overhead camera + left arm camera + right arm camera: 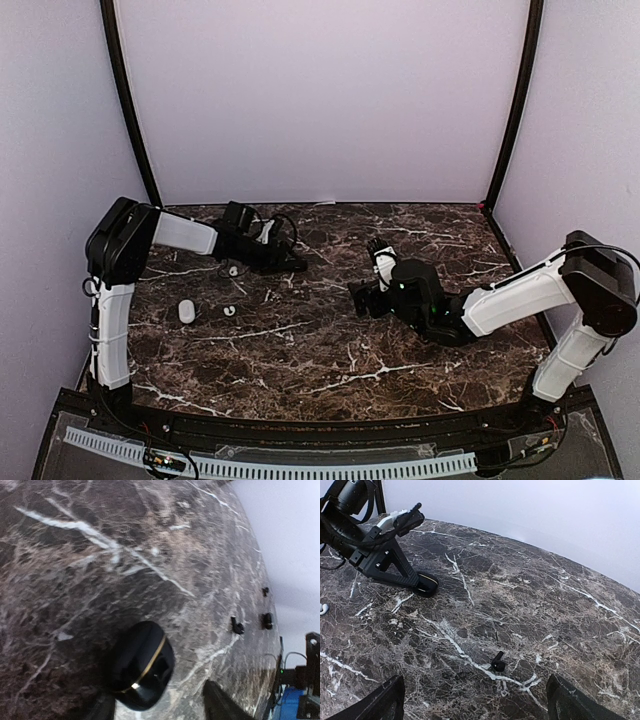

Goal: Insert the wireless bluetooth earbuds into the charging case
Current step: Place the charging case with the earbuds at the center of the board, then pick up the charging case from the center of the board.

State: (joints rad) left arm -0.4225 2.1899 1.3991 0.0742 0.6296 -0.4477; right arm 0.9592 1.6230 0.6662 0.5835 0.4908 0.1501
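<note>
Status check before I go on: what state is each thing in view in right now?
Black case: lid shut, on the table between the left tool's fingers.
White case: on the table, ungripped; lid unclear.
Black earbuds: loose on the table, uncased.
White earbuds: loose on the table.
Left tool: open.
Right tool: open, empty.

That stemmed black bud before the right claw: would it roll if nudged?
The black bud looks tiny beside the marble veins, so it is probably very light. Its rounded head might roll, but the stem likely makes it pivot instead.
</note>
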